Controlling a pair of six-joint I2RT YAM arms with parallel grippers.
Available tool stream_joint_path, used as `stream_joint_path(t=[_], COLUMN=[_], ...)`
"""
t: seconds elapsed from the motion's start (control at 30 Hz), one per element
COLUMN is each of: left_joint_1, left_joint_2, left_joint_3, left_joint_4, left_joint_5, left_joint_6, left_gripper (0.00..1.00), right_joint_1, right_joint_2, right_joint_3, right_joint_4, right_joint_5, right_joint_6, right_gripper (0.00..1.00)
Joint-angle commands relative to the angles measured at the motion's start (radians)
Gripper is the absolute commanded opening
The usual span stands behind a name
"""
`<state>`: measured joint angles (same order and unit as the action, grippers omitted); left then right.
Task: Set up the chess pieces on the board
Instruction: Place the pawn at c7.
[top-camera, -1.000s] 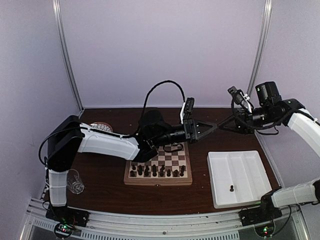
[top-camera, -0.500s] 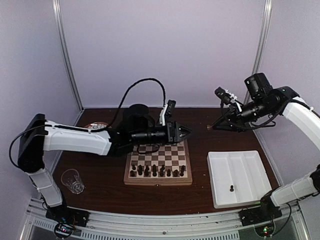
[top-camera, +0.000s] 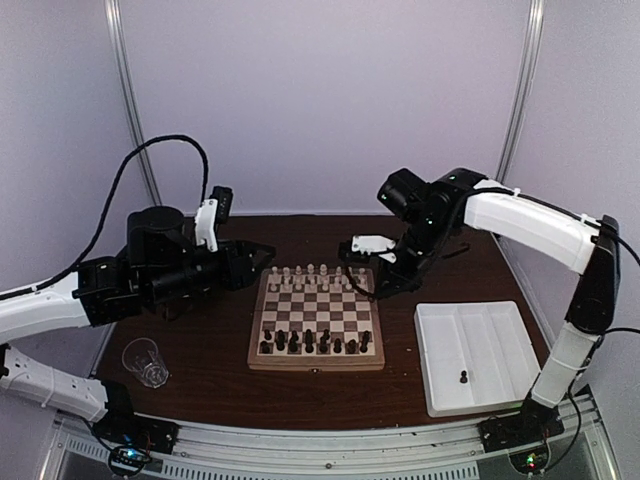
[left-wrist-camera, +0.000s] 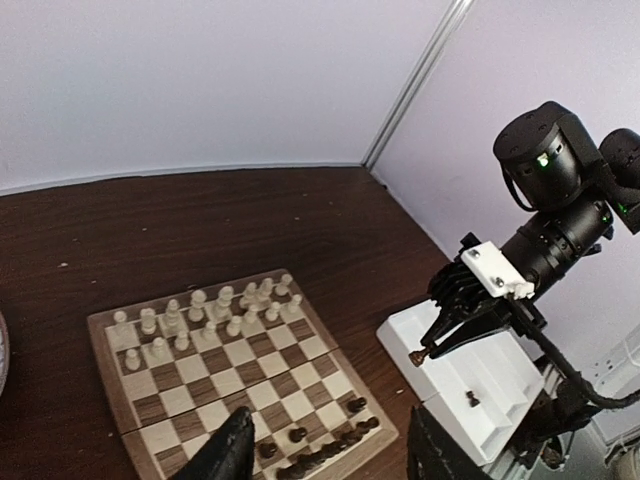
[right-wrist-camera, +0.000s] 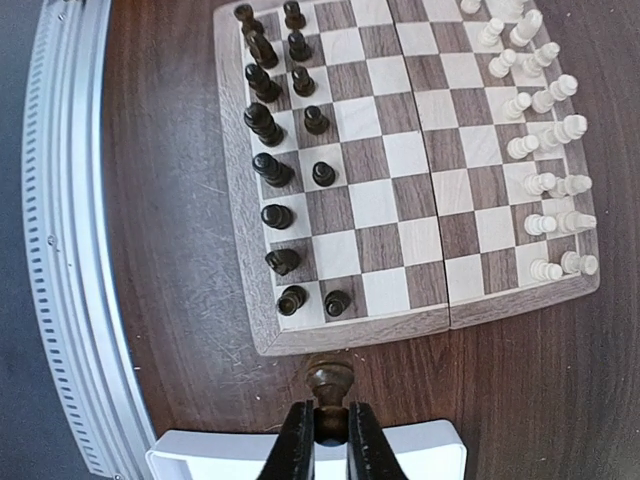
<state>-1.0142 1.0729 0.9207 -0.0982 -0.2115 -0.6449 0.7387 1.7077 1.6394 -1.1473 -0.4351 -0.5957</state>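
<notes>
The board (top-camera: 316, 322) lies mid-table with cream-white pieces (top-camera: 310, 275) in its far two rows and dark pieces (top-camera: 315, 343) along its near rows. My right gripper (top-camera: 385, 285) is shut on a dark pawn (right-wrist-camera: 329, 383), held over the bare table between the board's right edge (right-wrist-camera: 350, 336) and the white tray (right-wrist-camera: 420, 455). The held pawn also shows in the left wrist view (left-wrist-camera: 415, 357). My left gripper (top-camera: 265, 257) is open and empty, raised left of the board; in its own view (left-wrist-camera: 330, 450) it looks over the board (left-wrist-camera: 240, 352).
The white divided tray (top-camera: 480, 330) stands right of the board with one dark pawn (top-camera: 462, 377) in it. A clear glass (top-camera: 147, 362) stands near the front left. Metal rails run along the table's front edge.
My left arm has pulled back to the left, off the board. My right arm has swung left and down from the back right, carrying the dark pawn to the board's right edge.
</notes>
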Motion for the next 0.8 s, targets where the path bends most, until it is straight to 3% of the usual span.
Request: stream_joint_path(t=[0.0,0.3,0.77], left_joint_1=[0.009,0.009,0.009], left_joint_2=[-0.084,-0.157,-0.171], left_joint_3=[-0.046,-0.1,-0.126], left_joint_4=[-0.123,-0.155,-0.156], left_joint_5=[-0.139,-0.154,-0.152], left_joint_6=[0.041,0.014,0.006], left_gripper=[0.52,0.53,0.53], right_joint_1=[0.072,0.149,0.186], right_joint_2=[0.118,0.351,0.483], right_joint_3=[0.098,0.254,0.316], right_joint_4=[-0.085,-0.172,-0.188], right_joint_5=[0.178,0.298,0.31], right_joint_6=[-0.028,-0.045,-0.035], right_gripper=[0.08,0.07,0.07])
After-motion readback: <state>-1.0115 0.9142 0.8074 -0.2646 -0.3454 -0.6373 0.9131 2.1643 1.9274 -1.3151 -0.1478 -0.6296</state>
